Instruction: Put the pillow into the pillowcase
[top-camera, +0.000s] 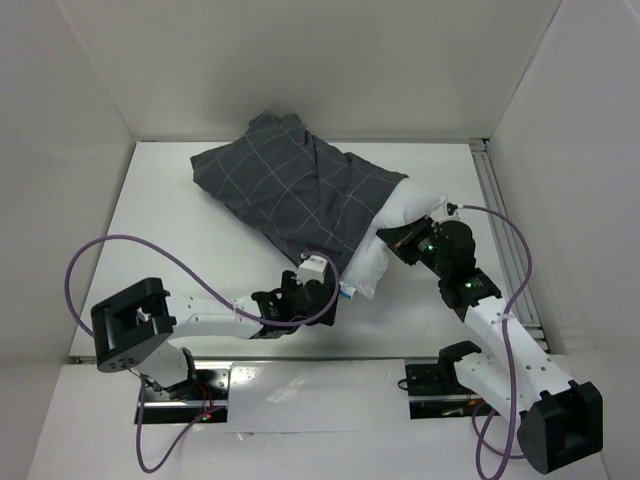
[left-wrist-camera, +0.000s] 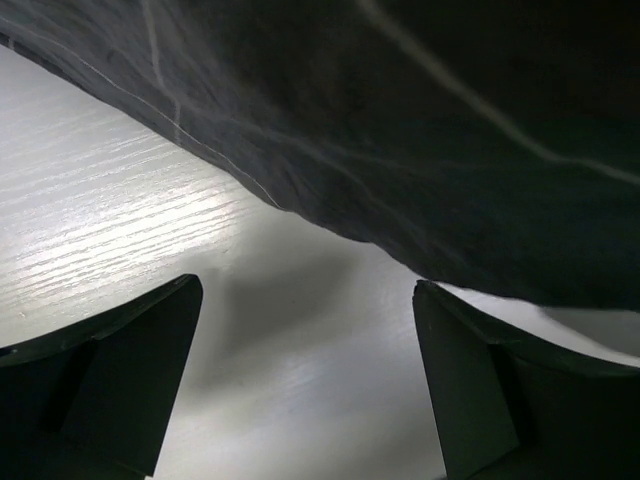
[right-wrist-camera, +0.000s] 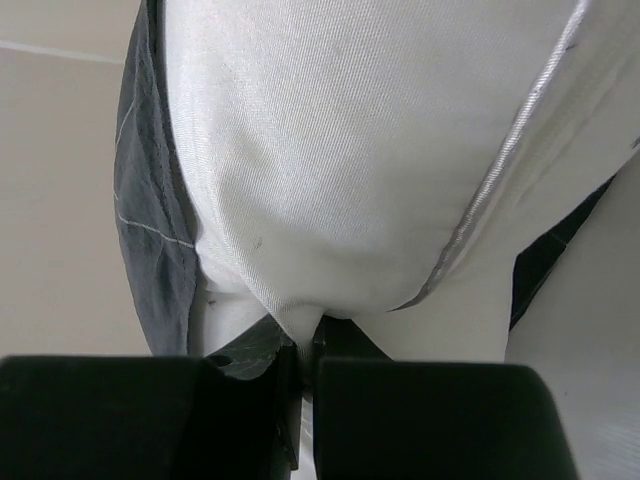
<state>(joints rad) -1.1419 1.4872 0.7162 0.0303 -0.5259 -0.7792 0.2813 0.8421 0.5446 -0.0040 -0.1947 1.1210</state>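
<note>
The dark grey checked pillowcase lies wrinkled across the middle of the table. The white pillow sticks out of its right end, and a corner with a small blue tag shows at the near edge. My right gripper is shut on a pinch of the pillow's cloth, jaws together, with the pillowcase's rim just to the left. My left gripper stands open by the pillowcase's near hem. Bare table shows between its fingers, and the pillowcase hangs just above them.
White walls box in the table on the left, back and right. A metal rail runs along the right edge. Purple cables loop from both arms.
</note>
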